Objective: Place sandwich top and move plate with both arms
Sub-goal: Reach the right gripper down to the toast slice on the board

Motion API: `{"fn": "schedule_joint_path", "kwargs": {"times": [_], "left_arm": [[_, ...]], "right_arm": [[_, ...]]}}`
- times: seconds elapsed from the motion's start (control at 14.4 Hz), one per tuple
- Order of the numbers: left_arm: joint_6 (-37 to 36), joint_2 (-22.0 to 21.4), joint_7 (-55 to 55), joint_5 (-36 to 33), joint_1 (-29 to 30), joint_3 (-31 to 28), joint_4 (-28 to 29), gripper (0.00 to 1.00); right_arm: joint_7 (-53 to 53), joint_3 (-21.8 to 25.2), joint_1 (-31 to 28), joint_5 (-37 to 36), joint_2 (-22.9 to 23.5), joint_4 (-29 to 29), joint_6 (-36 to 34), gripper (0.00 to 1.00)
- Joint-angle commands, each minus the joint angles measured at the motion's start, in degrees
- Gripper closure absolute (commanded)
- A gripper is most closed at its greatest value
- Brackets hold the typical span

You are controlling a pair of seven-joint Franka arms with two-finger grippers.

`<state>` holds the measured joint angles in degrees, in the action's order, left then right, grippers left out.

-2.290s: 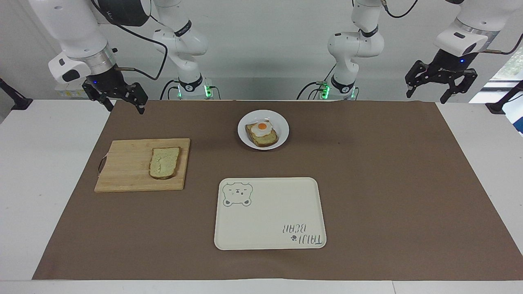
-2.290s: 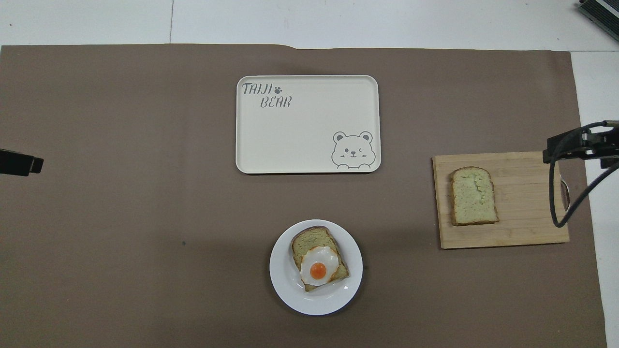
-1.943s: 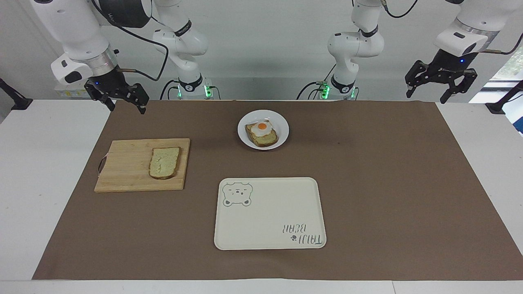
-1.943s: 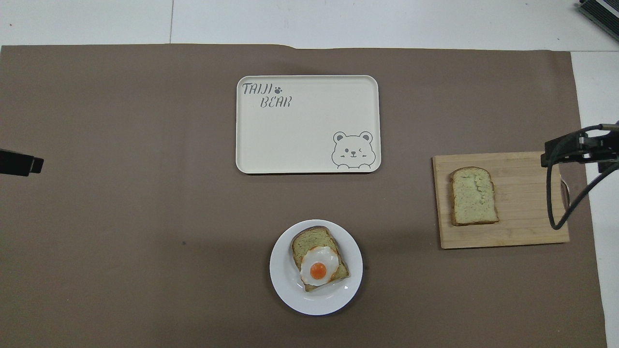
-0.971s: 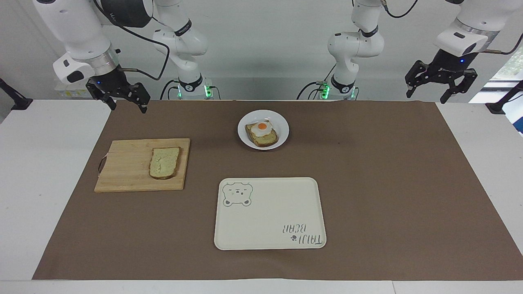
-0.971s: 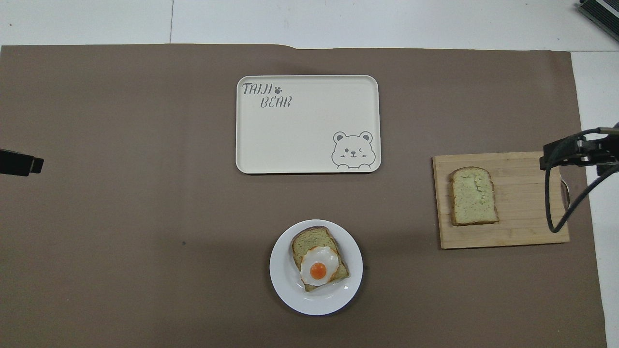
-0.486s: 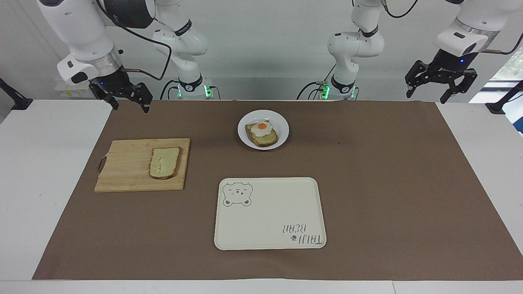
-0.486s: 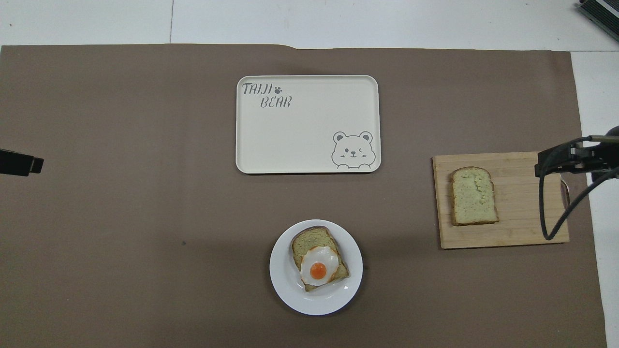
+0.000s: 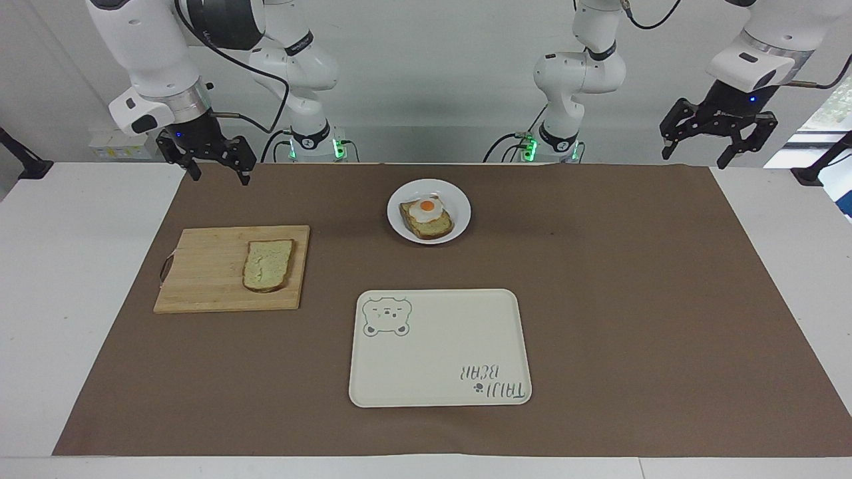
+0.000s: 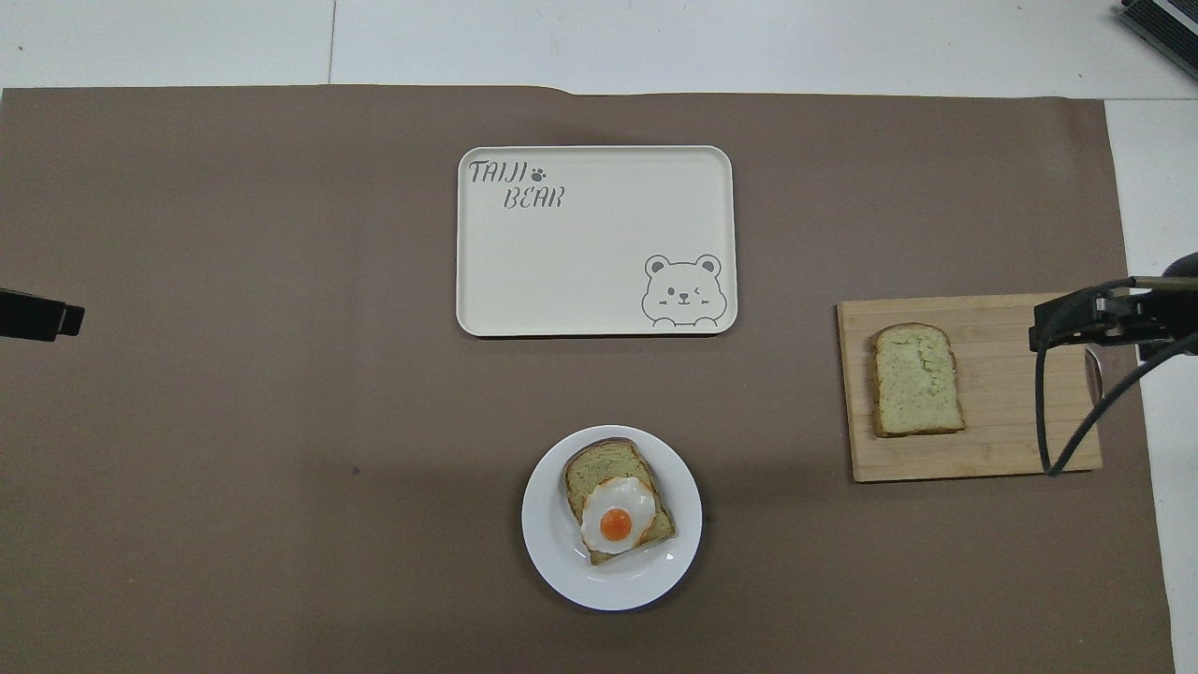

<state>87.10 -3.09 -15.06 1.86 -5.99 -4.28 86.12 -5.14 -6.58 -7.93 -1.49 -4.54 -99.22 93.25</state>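
The sandwich top (image 10: 916,378) lay on a wooden board (image 10: 1001,449) at the right arm's end; the plate (image 10: 562,562), nearer the robots, held egg-topped bread (image 10: 616,513); possibly the right gripper (image 10: 1104,318) overhung the board.

Cream bear tray (image 9: 439,349) on a brown mat (image 9: 632,286), wooden cutting board (image 9: 213,279) nearby
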Motion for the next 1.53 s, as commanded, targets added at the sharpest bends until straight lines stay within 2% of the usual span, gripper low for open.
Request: {"fn": "schedule_joint_path", "kwargs": {"times": [0.0,0.21,0.42,0.62,0.9,1.04,1.11,1.32,1.46], "left_arm": [[-0.97,-0.60,0.73,0.16,-1.04,-0.90,-0.16,0.00],[-0.97,-0.60,0.73,0.16,-1.04,-0.90,-0.16,0.00],[-0.97,-0.60,0.73,0.16,-1.04,-0.90,-0.16,0.00],[-0.97,-0.60,0.73,0.16,-1.04,-0.90,-0.16,0.00],[-0.97,-0.60,0.73,0.16,-1.04,-0.82,-0.16,0.00],[-0.97,-0.60,0.73,0.16,-1.04,-0.90,-0.16,0.00],[-0.97,-0.60,0.73,0.16,-1.04,-0.82,-0.16,0.00],[-0.97,-0.60,0.73,0.16,-1.04,-0.82,-0.16,0.00],[-0.97,-0.60,0.73,0.16,-1.04,-0.90,-0.16,0.00]], "right_arm": [[-0.23,-0.28,-1.39,0.69,-1.26,-5.53,4.99,0.00],[1.53,-0.10,-2.71,0.61,-0.65,-9.75,9.56,0.00],[8.90,-0.10,-2.80,0.70,1.89,-13.27,13.87,0.00],[9.53,-0.10,-4.29,0.70,5.41,-16.96,21.77,0.00],[11.28,-0.19,-5.52,0.87,7.78,-22.94,33.11,0.00],[11.55,-0.19,-5.52,2.62,9.71,-23.74,36.12,0.00],[11.99,-0.10,-5.61,2.72,10.77,-23.83,37.08,0.04],[12.61,-0.10,-5.79,2.80,11.92,-25.67,39.64,0.31],[12.87,-0.10,-5.96,2.80,11.92,-26.99,39.82,0.38]]}}
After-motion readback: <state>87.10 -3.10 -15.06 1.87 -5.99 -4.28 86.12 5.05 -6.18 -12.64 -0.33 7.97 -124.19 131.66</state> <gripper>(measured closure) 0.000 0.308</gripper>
